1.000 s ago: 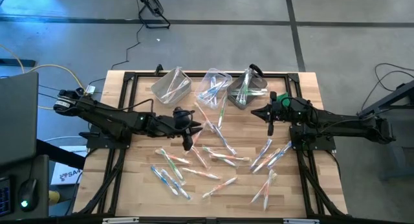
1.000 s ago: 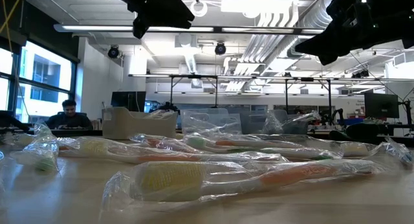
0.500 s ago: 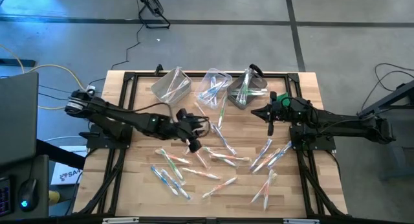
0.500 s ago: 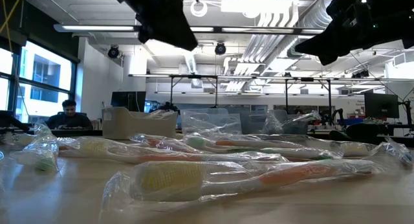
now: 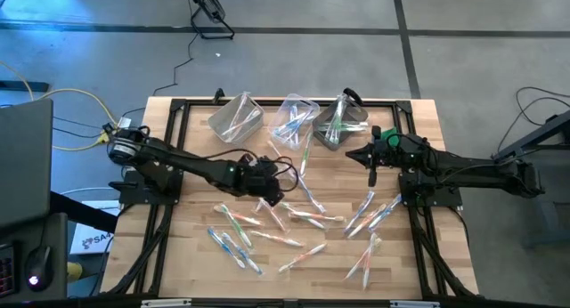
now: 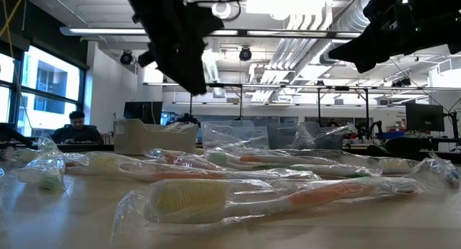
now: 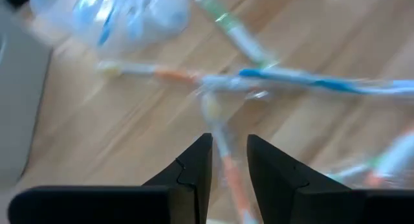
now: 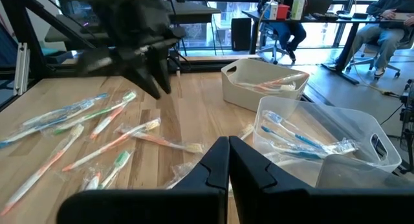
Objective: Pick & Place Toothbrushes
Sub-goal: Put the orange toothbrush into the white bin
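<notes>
Toothbrushes (image 5: 307,216) strewn on table (image 5: 178,246); left pincer (image 5: 270,194) hovers, holding nothing

Both arms are dark, slim and jointed. The left arm (image 5: 178,161) has a pale round cap at its base with yellow cable nearby. The right arm (image 5: 463,170) carries a small green part, perhaps a marker, near its wrist.
</notes>
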### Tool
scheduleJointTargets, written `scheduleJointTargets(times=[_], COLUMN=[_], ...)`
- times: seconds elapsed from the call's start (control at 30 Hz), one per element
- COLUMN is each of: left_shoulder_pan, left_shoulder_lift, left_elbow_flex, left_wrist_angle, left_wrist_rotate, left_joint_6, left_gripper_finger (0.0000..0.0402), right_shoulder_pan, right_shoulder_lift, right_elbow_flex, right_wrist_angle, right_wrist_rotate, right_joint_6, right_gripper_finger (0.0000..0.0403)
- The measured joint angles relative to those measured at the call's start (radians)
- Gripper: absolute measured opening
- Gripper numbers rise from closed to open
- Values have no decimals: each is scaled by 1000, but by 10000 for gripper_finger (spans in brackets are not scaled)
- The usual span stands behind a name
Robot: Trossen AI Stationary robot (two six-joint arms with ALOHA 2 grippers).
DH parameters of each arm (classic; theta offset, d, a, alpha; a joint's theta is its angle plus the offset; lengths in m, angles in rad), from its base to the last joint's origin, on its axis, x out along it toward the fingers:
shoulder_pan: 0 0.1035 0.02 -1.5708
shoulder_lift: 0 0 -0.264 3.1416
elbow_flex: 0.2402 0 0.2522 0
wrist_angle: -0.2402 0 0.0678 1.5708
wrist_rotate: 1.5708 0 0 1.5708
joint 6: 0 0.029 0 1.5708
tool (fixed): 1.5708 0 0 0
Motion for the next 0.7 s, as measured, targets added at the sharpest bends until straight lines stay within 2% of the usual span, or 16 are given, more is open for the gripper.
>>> scheduleJointTargets(times=[0.17, 0.43, 0.7], left_shoulder_pan=[62, 143, 141], left_shoulder_lift=[40, 82, 93], left_elbow_flex=[-1, -2, -1], left_wrist_angle=[-30, 8, 40], left_wrist_rotate=[61, 218, 238], left_joint_6=[-119, -123, -77], left_gripper_finger=[93, 93, 93], right_shoulder_pan=[0, 0, 0], right_shoulder_lift=[0, 0, 0], right_elbow_flex=[0, 0, 0], right_wrist_angle=[-2, -4, -10], right_wrist_rotate=[0, 4, 5], right_joint_6=[0, -5, -19], right_gripper_finger=[2, 2, 2])
